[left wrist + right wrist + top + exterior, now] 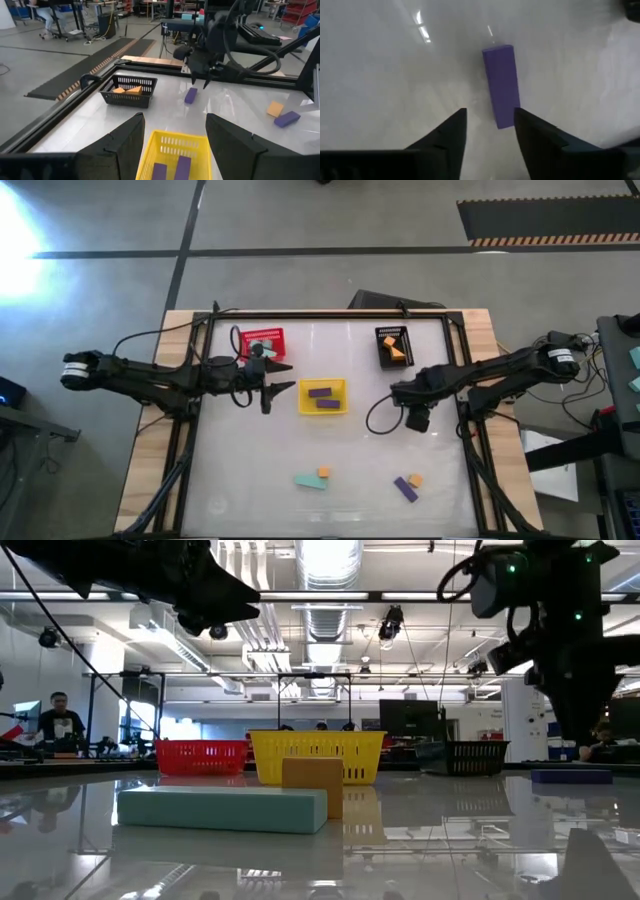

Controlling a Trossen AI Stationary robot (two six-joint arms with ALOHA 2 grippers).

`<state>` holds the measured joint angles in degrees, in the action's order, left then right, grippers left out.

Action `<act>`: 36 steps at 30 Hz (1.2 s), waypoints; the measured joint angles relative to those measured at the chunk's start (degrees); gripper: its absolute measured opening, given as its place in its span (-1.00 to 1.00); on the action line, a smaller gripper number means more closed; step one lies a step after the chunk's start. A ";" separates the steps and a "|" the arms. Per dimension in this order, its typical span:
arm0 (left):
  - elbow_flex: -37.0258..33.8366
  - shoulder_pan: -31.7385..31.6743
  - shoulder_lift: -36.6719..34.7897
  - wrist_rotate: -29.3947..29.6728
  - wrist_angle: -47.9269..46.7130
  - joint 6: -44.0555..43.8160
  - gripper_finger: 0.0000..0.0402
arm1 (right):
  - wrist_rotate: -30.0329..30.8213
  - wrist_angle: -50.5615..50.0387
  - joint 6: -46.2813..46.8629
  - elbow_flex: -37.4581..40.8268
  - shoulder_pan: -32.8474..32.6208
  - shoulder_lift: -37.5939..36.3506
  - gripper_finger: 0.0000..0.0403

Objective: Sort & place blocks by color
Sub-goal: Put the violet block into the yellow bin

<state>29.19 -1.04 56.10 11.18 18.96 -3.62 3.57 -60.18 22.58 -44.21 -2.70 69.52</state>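
Left to right across the white tabletop [330,450]: the left arm stretches in from the left edge, its left end effector [276,387] poised beside the red mesh basket [262,342] (teal pieces inside) and facing the yellow mesh basket [323,397], which holds two purple bars; its fingers stand well apart and hold nothing. Near the front edge lie a teal-green bar [309,481] touching a small orange cube [323,472], then a purple bar [405,489] just beside another small orange block [415,479]. The black mesh basket [394,346] at the back holds orange pieces. The right arm reaches in from the right, wrist bent down, its right end effector [490,122] hovering directly over a purple rectangular block [501,92] lying flat on the tabletop; the fingers are parted, straddling the block's near end, with nothing gripped. Judgement: the step in hand is the pick of this purple block. Next move calls for lowering, closing across the block's narrow width, then carrying it to the yellow basket. Sorting looks about halfway done; five blocks are loose.
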 joint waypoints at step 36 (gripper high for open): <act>-0.46 0.00 0.24 0.00 -0.20 -0.07 -0.03 | 2.90 13.88 -6.12 4.75 6.49 10.45 -0.04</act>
<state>28.73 -1.04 56.34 11.18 18.77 -3.68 6.47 -46.30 16.46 -39.47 3.79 79.97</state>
